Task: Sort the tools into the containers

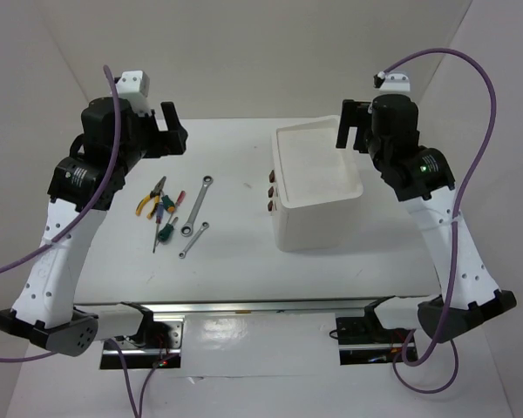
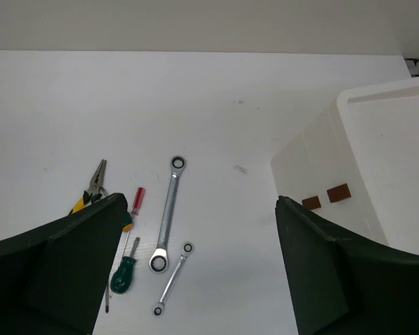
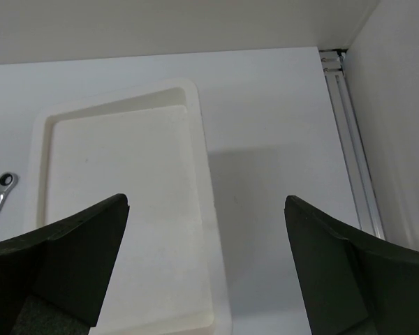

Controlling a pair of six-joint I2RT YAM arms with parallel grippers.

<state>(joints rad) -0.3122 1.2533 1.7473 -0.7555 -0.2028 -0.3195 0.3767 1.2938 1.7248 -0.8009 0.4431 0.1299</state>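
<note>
The tools lie in a loose cluster on the white table, left of centre. They are yellow-handled pliers (image 1: 150, 199), a red screwdriver (image 1: 177, 201), a green screwdriver (image 1: 165, 232), a long silver wrench (image 1: 198, 205) and a short wrench (image 1: 193, 239). The white container (image 1: 322, 225) stands to their right, with an empty top tray (image 3: 202, 160) and shut drawers with brown handles (image 1: 272, 192). My left gripper (image 1: 173, 131) hovers open above and behind the tools, with the long wrench (image 2: 168, 213) and short wrench (image 2: 172, 278) showing between its fingers. My right gripper (image 1: 350, 126) hangs open over the tray's far right corner.
White walls close in the table at the back and on both sides. An aluminium rail (image 3: 353, 153) runs along the right wall, and another rail (image 1: 261, 306) crosses the near edge between the arm bases. Bare table lies between the tools and the container.
</note>
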